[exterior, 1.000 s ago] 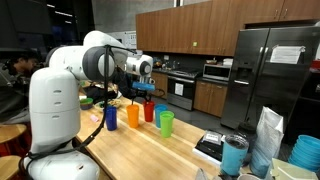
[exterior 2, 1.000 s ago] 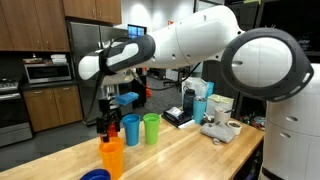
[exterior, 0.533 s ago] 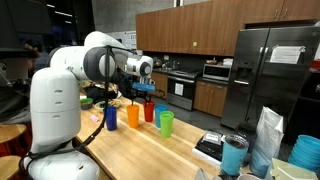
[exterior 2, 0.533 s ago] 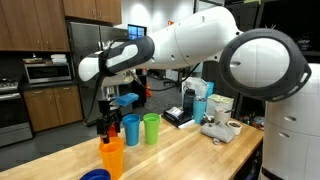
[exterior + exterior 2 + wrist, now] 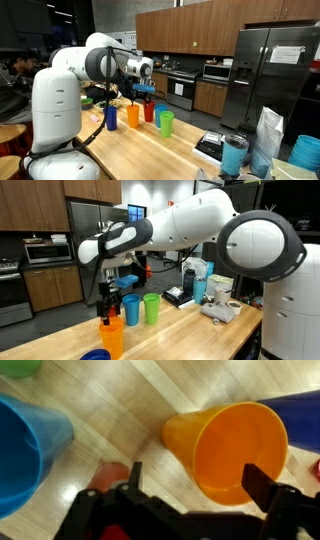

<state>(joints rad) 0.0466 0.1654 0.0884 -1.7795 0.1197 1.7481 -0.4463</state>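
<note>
On the wooden counter [image 5: 150,152], I have the gripper [image 5: 147,94] spread wide and empty over the red cup [image 5: 149,112], with the orange cup [image 5: 235,450] and the blue cup [image 5: 25,450] just beside.

Bright orange cup [image 5: 235,450] fills the wrist view, glowing under the black gripper [image 5: 195,488]. Pale, streaky wood grain on the table [image 5: 110,410] all around it. Light blue cup [image 5: 25,445] at one edge, a band of dark blue cup [image 5: 305,402] at the other, green cup [image 5: 20,366] peeking in at the corner. In an exterior view, the red cup [image 5: 149,111] stands out, the arm [image 5: 55,95] is glossy white, the cabinets [image 5: 190,25] are warm brown, and the fridge [image 5: 275,70] is dark steel grey.
</note>
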